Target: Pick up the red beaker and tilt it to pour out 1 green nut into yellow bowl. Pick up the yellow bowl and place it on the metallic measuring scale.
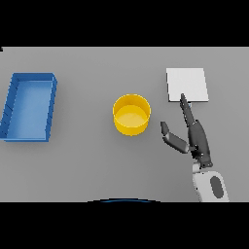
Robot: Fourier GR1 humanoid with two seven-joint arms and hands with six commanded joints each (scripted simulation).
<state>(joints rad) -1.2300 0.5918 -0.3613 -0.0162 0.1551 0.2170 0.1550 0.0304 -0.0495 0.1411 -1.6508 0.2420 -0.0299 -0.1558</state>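
The yellow bowl (131, 115) stands upright in the middle of the table, and I can make out nothing inside it. The metallic measuring scale (187, 84) is a flat pale square at the back right. My right hand (196, 136) lies between them, to the right of the bowl, open with straight fingers pointing up at the scale's front edge and the thumb spread toward the bowl. It holds nothing and does not touch the bowl. No red beaker or green nut is visible. My left hand does not show.
A blue rectangular tray (30, 107) sits at the far left of the table, seemingly with nothing in it.
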